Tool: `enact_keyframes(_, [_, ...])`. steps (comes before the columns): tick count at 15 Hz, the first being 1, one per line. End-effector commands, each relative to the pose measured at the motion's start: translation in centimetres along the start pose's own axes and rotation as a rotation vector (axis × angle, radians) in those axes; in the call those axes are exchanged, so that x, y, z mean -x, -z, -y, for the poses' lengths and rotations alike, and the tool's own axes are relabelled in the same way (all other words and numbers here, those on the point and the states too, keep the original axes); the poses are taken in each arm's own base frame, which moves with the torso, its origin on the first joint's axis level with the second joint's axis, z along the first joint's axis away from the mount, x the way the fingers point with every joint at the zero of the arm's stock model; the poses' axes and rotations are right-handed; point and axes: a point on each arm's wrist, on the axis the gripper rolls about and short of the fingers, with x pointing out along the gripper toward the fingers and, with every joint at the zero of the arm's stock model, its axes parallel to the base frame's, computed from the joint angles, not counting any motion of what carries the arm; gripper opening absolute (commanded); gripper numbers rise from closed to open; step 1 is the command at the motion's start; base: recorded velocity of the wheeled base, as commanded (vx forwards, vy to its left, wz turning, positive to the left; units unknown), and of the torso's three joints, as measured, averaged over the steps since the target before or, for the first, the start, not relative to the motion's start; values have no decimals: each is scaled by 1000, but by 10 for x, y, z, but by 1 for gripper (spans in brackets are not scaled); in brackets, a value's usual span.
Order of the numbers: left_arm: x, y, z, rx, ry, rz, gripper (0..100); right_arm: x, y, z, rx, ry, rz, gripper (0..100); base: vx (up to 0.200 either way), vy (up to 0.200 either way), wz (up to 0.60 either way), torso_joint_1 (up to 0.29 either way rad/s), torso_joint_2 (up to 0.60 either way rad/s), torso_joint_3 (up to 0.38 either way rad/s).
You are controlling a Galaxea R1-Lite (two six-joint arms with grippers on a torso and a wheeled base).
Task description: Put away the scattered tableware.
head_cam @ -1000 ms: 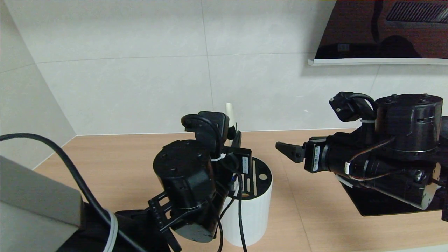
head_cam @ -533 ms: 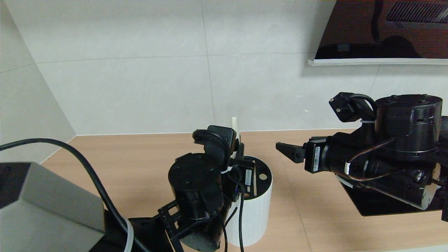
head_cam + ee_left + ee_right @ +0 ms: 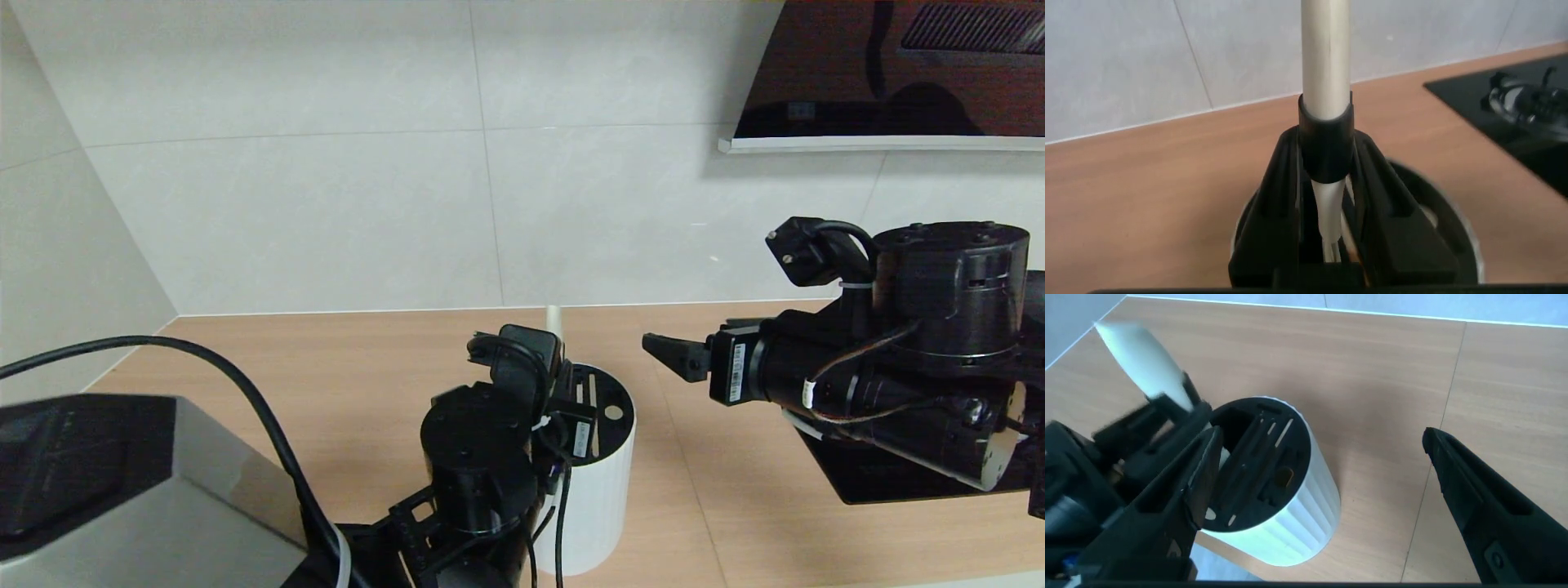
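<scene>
A white cylindrical holder (image 3: 600, 490) with a black slotted lid (image 3: 606, 398) stands on the wooden counter. My left gripper (image 3: 1327, 192) is right above the lid, shut on a cream-handled utensil (image 3: 1324, 57) held upright. Its lower end reaches down into the lid (image 3: 1437, 214); the handle top (image 3: 553, 317) pokes up behind the wrist. The right wrist view shows the holder (image 3: 1294, 510), the handle (image 3: 1143, 347) and the left gripper (image 3: 1135, 449). My right gripper (image 3: 1321, 437) hovers open to the right of the holder, level with it (image 3: 665, 351), holding nothing.
A black cooktop (image 3: 882, 482) is set in the counter under the right arm, also seen from the left wrist (image 3: 1503, 90). A dark range hood (image 3: 898, 73) hangs on the tiled wall at upper right. Bare counter (image 3: 310, 367) lies left of the holder.
The left arm has come down and forward, lowering the utensil toward the holder; the handle top now stands much lower. The right arm has stayed put.
</scene>
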Motion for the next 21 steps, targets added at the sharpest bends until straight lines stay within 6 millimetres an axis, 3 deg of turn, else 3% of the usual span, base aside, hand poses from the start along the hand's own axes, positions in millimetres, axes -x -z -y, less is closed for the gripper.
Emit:
enact_keyframes(1, [0, 3, 0, -7, 0, -8, 0, 0, 1, 0, 1, -1, -2, 100, 0, 0, 0, 0, 0, 0])
enact_keyframes(8, [0, 5, 0, -12, 0, -14, 0, -1, 1, 0, 2, 0, -6, 100, 0, 0, 0, 0, 0, 0])
enact_keyframes(9, [1, 5, 0, -13, 0, -16, 100, -1, 1, 0, 1, 0, -5, 100, 0, 0, 0, 0, 0, 0])
enact_keyframes(17, [1, 1, -1, -5, 0, -4, 100, 0, 1, 0, 3, 0, -5, 100, 0, 0, 0, 0, 0, 0])
enact_keyframes(20, [12, -28, -10, 35, 1, 58, 100, 2, 0, -1, 2, -9, -1, 100, 0, 0, 0, 0, 0, 0])
enact_keyframes(21, [27, -51, -23, 55, 20, 88, 100, 5, -2, -1, 1, -17, 5, 100, 0, 0, 0, 0, 0, 0])
